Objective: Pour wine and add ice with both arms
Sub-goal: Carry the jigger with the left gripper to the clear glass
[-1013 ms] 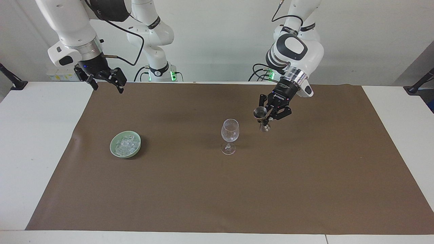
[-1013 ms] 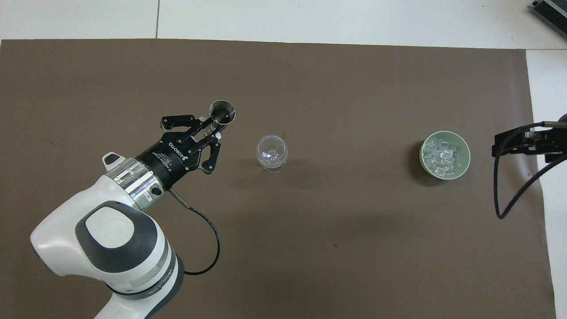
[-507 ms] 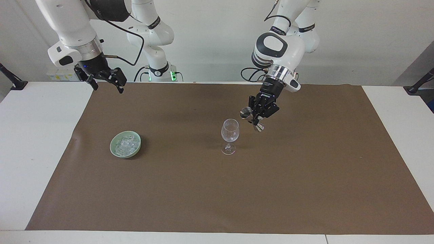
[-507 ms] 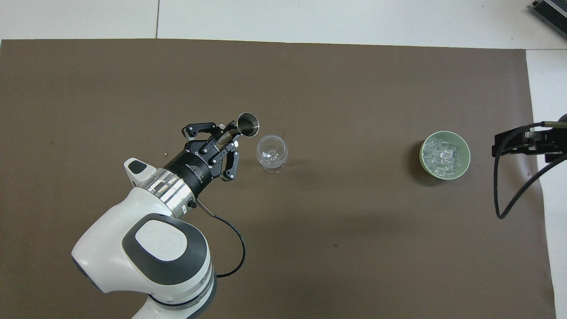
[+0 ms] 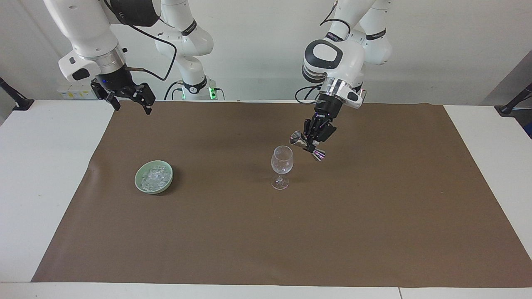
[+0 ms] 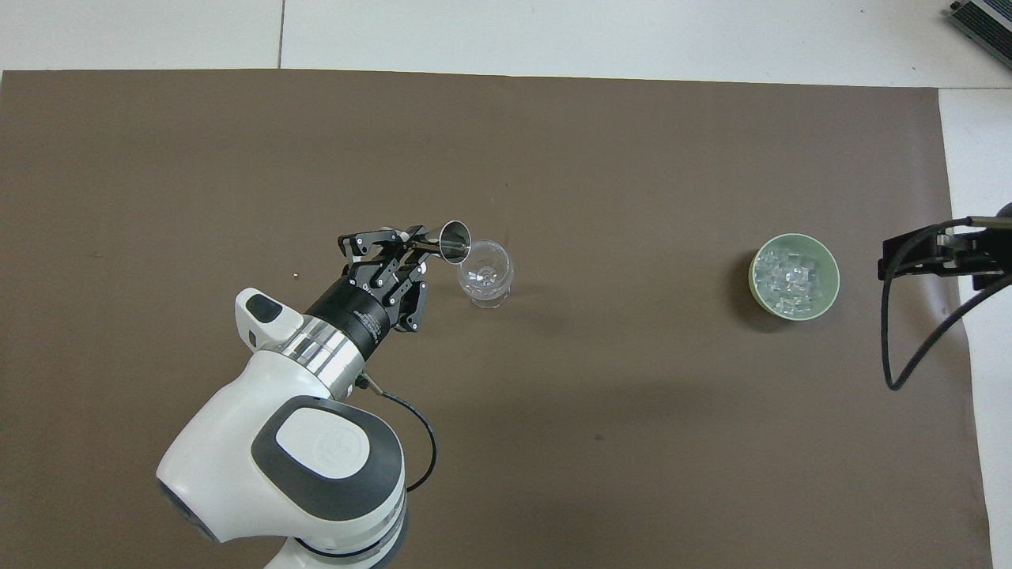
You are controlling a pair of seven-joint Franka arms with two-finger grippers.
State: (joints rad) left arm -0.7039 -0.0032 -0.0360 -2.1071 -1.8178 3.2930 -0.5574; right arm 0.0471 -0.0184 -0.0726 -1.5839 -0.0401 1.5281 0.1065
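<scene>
Ice [image 5: 154, 177] in bowl [image 5: 139, 185], well apart from spread right claw [image 5: 132, 102]; left claw [image 5: 309, 143] clamps jigger [image 5: 306, 145].

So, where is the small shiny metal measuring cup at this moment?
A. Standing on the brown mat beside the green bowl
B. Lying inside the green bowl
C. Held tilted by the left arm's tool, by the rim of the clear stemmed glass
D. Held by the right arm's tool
C: the left arm's tool is shut on the small shiny metal measuring cup, tipped toward the clear stemmed glass.
</scene>
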